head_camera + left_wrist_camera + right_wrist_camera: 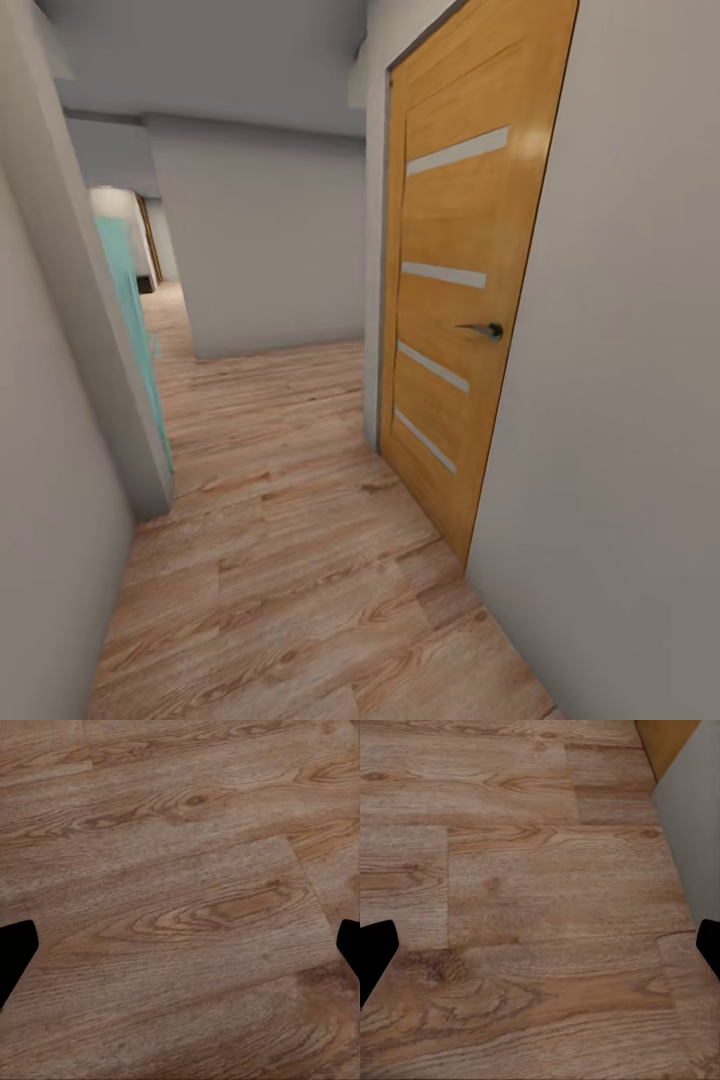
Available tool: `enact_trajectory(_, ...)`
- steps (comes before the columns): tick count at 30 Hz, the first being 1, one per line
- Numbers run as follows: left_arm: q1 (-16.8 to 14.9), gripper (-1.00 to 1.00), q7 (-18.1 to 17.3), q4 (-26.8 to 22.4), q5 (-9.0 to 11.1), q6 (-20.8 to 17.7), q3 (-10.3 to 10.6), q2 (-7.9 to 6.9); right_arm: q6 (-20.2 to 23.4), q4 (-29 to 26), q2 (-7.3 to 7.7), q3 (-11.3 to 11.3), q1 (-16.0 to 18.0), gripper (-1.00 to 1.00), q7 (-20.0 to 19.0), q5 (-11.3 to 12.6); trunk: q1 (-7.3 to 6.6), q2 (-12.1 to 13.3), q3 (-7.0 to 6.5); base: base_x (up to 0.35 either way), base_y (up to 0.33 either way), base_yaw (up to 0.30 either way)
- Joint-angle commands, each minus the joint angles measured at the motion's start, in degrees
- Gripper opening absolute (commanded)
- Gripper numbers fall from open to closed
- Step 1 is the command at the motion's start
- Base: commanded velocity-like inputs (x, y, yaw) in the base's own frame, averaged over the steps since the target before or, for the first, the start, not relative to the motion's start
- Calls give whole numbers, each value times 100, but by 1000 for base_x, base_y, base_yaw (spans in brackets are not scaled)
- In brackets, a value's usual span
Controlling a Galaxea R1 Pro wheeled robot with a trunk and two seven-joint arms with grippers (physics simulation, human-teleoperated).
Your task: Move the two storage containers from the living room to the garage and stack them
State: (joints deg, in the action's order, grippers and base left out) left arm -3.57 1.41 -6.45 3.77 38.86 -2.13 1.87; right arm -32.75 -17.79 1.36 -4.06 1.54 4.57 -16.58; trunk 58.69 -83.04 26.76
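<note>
The robot is travelling a hallway of wood floor (290, 560) past a closed door (460, 300), seemingly between rooms. Both the left gripper (180, 952) and right gripper (540, 952) are hanging wide open, holding nothing. Where the containers are cannot be told; next it needs steering onward around the corner, which is hiding what lies beyond.

left pincer (180, 952): 2 black fingertips | right pincer (540, 952): 2 black fingertips

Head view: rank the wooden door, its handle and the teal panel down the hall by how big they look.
1. Wooden door, by far the largest.
2. Teal panel, a narrow strip; it is farther off and partly hidden by the wall, so its true size is unsure.
3. Door handle, smallest.
</note>
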Motion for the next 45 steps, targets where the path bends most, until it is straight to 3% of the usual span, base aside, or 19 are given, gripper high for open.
enact_trajectory(1,-4,100,-5,4,11,17,-16,-7,-5,3,5,-48,4,100,50,-18,3,-3,6,329,0,0)
enact_trajectory(31,-4,100,9,4,-6,25,-16,8,-44,223,-39,-35,4,100,44,-26,3,-3,6,331,0,0)
enact_trajectory(45,-4,100,9,4,-8,25,-16,11,-39,223,-39,-33,4,100,44,-21,3,-3,6,331,0,255)
